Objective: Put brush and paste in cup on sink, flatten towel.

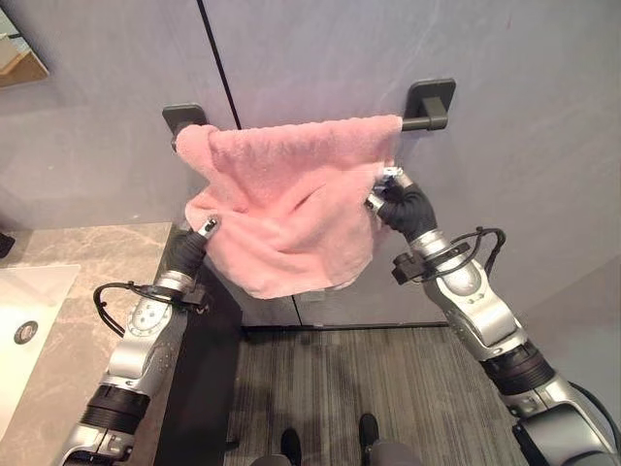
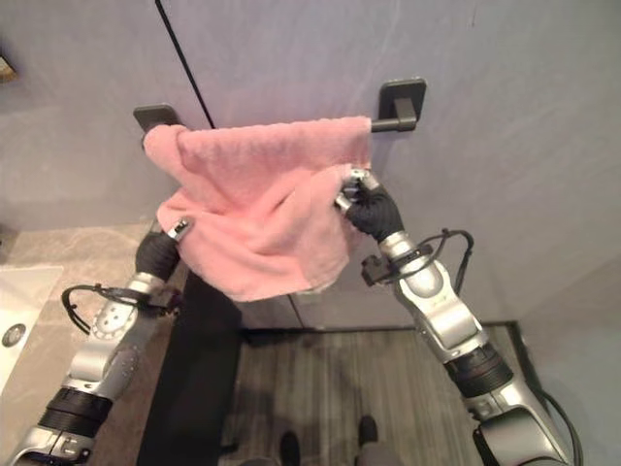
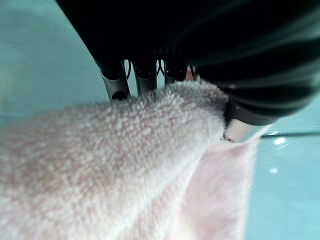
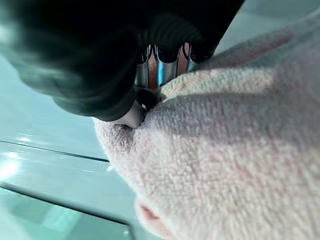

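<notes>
- Left eye view: the right hand (image 1: 396, 197) pinches the right edge of the pink towel (image 1: 291, 199), just below the dark towel bar (image 1: 417, 121). The left hand (image 1: 198, 236) grips the towel's lower left fold.
- Right eye view: the towel hangs bunched over the bar on a grey wall (image 2: 505, 116), its long axis running left to right; a marble counter (image 2: 58, 248) with a white sink (image 2: 19, 291) lies at lower left.
- Left wrist view: fingers (image 3: 114, 82) and thumb clamp the terry cloth.
- Right wrist view: fingers (image 4: 160, 67) curl onto the towel.
</notes>
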`<state>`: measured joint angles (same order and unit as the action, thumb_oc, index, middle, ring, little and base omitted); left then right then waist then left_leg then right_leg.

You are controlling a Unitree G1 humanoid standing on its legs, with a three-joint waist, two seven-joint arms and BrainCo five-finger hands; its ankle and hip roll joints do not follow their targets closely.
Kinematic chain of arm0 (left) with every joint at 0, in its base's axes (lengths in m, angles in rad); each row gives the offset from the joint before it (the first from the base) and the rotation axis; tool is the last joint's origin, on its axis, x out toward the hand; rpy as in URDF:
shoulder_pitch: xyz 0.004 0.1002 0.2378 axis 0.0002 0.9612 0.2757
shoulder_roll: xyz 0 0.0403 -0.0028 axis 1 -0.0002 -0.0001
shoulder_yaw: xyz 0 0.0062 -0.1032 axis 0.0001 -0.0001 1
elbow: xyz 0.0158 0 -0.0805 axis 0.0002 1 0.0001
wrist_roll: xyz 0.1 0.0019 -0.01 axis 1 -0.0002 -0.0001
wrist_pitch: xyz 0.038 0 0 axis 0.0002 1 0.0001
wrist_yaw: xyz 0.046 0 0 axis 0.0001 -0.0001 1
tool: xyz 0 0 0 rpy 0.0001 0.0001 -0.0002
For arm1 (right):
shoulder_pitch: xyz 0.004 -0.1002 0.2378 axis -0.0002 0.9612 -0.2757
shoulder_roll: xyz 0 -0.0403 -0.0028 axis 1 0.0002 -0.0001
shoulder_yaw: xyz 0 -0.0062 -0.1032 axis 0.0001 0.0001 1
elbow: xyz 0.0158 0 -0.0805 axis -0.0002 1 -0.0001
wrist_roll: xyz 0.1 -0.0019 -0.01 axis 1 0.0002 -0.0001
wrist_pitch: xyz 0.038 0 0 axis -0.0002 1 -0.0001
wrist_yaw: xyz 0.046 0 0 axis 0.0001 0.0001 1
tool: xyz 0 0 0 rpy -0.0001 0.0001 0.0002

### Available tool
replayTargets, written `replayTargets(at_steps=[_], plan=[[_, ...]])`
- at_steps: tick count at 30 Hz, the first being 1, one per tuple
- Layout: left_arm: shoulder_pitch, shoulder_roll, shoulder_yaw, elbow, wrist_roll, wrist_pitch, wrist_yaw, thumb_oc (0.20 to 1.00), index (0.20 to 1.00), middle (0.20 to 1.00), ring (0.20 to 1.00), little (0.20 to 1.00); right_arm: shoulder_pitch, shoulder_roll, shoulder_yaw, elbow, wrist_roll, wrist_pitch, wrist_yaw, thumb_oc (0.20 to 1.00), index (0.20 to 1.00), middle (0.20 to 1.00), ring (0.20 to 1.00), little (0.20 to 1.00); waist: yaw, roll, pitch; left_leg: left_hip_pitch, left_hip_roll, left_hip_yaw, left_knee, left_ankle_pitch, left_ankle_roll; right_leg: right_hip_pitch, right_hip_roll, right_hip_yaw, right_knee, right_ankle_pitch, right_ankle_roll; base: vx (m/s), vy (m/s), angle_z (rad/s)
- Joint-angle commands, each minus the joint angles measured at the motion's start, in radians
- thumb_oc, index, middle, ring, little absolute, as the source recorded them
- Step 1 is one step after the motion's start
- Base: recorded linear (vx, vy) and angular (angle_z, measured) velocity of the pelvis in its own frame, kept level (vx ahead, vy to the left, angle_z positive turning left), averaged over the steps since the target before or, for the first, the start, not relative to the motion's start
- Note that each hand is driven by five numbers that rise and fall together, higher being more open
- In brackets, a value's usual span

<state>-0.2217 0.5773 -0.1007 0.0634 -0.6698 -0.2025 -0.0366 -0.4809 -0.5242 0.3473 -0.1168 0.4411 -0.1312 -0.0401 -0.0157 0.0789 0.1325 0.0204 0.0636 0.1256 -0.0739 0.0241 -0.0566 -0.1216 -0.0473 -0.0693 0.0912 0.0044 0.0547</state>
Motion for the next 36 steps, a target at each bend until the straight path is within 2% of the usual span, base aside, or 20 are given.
replayTargets(at_steps=[1, 4, 9, 12, 14, 20, 21, 22, 23, 24, 30, 36], plan=[[-0.002, 0.034, 0.047, -0.043, -0.017, -0.078, 0.029, 0.200, 0.200, 0.200, 0.200, 0.200, -0.005, 0.037, -0.042, -0.093, 0.032, -0.085, -0.001, 0.200, 0.200, 0.200, 0.200, 0.200, 0.011, -0.095, -0.057, 0.053, -0.069, 0.033, 0.021, -0.059, 0.017, 0.015, -0.083, 0.087, -0.141, 0.109, 0.098, 0.00, 0.000, 0.00], [0.018, 0.021, 0.049, -0.027, 0.004, -0.073, 0.029, 0.200, 0.200, 0.200, 0.200, 0.200, 0.027, 0.031, -0.046, -0.086, 0.020, -0.079, 0.005, 0.200, 0.200, 0.200, 0.200, 0.200, 0.009, -0.093, -0.057, 0.056, -0.071, 0.037, 0.025, -0.064, 0.018, 0.017, -0.084, 0.092, -0.141, 0.108, 0.098, 0.01, 0.000, -0.03], [0.035, 0.009, -0.027, 0.114, 0.038, -0.020, 0.017, 0.200, 0.200, 0.200, 0.200, 0.200, 0.095, 0.020, -0.018, -0.008, 0.045, -0.040, 0.014, 0.200, 0.200, 0.200, 0.200, 0.200, 0.001, -0.083, -0.051, 0.054, -0.073, 0.044, 0.033, -0.064, 0.018, 0.013, -0.083, 0.096, -0.140, 0.111, 0.098, 0.01, -0.001, -0.07], [0.023, -0.009, -0.054, 0.179, 0.034, -0.010, 0.020, 0.200, 0.200, 0.200, 0.200, 0.200, 0.102, 0.036, 0.000, 0.043, 0.064, -0.029, 0.007, 0.200, 0.200, 0.200, 0.200, 0.200, -0.001, -0.080, -0.050, 0.052, -0.073, 0.047, 0.035, -0.064, 0.018, 0.012, -0.084, 0.098, -0.141, 0.112, 0.099, 0.00, -0.004, -0.06], [0.029, -0.037, -0.057, 0.199, -0.004, -0.007, 0.011, 0.200, 0.200, 0.200, 0.200, 0.200, 0.115, 0.046, 0.010, 0.052, 0.098, -0.023, 0.016, 0.200, 0.200, 0.200, 0.200, 0.200, -0.002, -0.079, -0.051, 0.052, -0.073, 0.049, 0.036, -0.065, 0.018, 0.012, -0.084, 0.098, -0.141, 0.112, 0.099, 0.00, 0.000, 0.00], [0.037, -0.039, -0.075, 0.217, 0.032, 0.002, 0.008, 0.200, 0.200, 0.200, 0.200, 0.200, 0.130, 0.033, 0.011, 0.060, 0.089, -0.019, 0.019, 0.200, 0.200, 0.200, 0.200, 0.200, -0.002, -0.078, -0.051, 0.052, -0.073, 0.050, 0.041, -0.067, 0.018, 0.018, -0.084, 0.098, -0.145, 0.109, 0.098, 0.00, -0.001, -0.01], [0.038, -0.035, -0.077, 0.215, 0.043, 0.004, 0.009, 0.297, 0.297, 0.297, 0.297, 0.297, 0.133, 0.031, 0.009, 0.060, 0.087, -0.017, 0.019, 1.000, 1.000, 1.000, 1.000, 1.000, -0.002, -0.077, -0.052, 0.053, -0.073, 0.050, 0.041, -0.067, 0.018, 0.019, -0.084, 0.096, -0.145, 0.109, 0.098, 0.00, 0.000, 0.00], [0.040, -0.027, -0.075, 0.213, 0.060, 0.004, 0.013, 0.379, 0.379, 0.379, 0.379, 0.379, 0.133, 0.027, 0.006, 0.061, 0.076, -0.014, 0.013, 1.000, 1.000, 1.000, 1.000, 1.000, -0.001, -0.076, -0.053, 0.053, -0.073, 0.050, 0.042, -0.068, 0.018, 0.020, -0.083, 0.097, -0.145, 0.109, 0.098, 0.00, 0.000, 0.00], [0.042, -0.019, -0.074, 0.209, 0.071, 0.004, 0.018, 0.777, 0.777, 0.777, 0.777, 0.777, 0.135, 0.024, 0.003, 0.058, 0.074, -0.014, 0.012, 1.000, 1.000, 1.000, 1.000, 1.000, -0.001, -0.075, -0.054, 0.053, -0.073, 0.049, 0.043, -0.068, 0.018, 0.021, -0.083, 0.097, -0.145, 0.109, 0.098, 0.00, 0.000, 0.00], [0.045, -0.012, -0.075, 0.209, 0.090, 0.008, 0.022, 1.000, 1.000, 1.000, 1.000, 1.000, 0.137, 0.022, 0.004, 0.056, 0.071, -0.013, 0.012, 1.000, 1.000, 1.000, 1.000, 1.000, -0.001, -0.075, -0.054, 0.054, -0.072, 0.050, 0.043, -0.068, 0.018, 0.022, -0.083, 0.097, -0.145, 0.108, 0.098, 0.00, 0.000, 0.00], [0.067, 0.058, -0.040, 0.179, 0.190, 0.016, 0.032, 1.000, 1.000, 1.000, 1.000, 1.000, 0.167, -0.007, -0.034, 0.040, 0.014, -0.003, 0.008, 1.000, 1.000, 1.000, 1.000, 1.000, 0.000, -0.070, -0.059, 0.055, -0.072, 0.050, 0.042, -0.068, 0.017, 0.025, -0.081, 0.094, -0.145, 0.106, 0.097, 0.00, 0.000, 0.00], [0.107, 0.135, 0.026, 0.154, 0.325, 0.022, 0.046, 1.000, 1.000, 1.000, 1.000, 1.000, 0.209, -0.061, -0.111, 0.017, -0.137, 0.007, -0.006, 1.000, 1.000, 1.000, 1.000, 1.000, -0.002, -0.066, -0.062, 0.059, -0.071, 0.051, 0.042, -0.072, 0.017, 0.029, -0.082, 0.092, -0.144, 0.103, 0.098, 0.00, 0.000, 0.00]])
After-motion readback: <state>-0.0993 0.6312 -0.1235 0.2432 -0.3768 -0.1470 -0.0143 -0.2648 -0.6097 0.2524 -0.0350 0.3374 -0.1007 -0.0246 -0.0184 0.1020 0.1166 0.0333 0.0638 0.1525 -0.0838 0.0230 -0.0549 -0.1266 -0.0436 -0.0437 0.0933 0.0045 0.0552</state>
